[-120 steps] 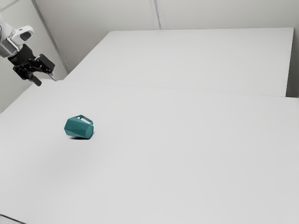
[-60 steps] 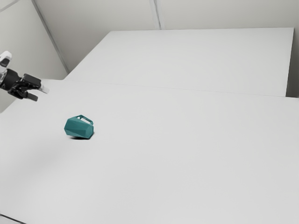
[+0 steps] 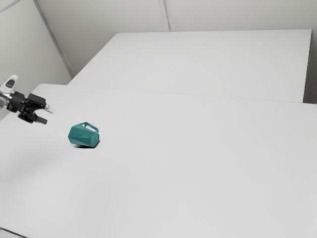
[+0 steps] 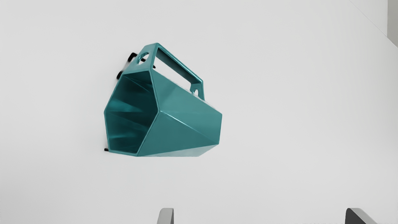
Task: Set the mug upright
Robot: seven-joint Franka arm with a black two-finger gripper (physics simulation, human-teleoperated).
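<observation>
Exterior view: glossy teal faceted mug with angular handle [image 3: 84, 136] is lying on its side on smooth white table [image 3: 198, 173]. We are holding black two-finger gripper [image 3: 49, 116] apart from it, toward exterior view's left.

Wrist view: mouth is gaping; our fingers [image 4: 166, 217] are standing wide open, empty.

Judgement: we are approaching; next move is calling for aligning, gripping body, then tilting onto narrow base.

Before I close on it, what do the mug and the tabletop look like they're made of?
The mug looks like glazed ceramic or hard plastic: smooth teal facets with faint highlights along the edges. The tabletop seems a matte laminate or painted board, plain pale grey without visible grain.
</observation>
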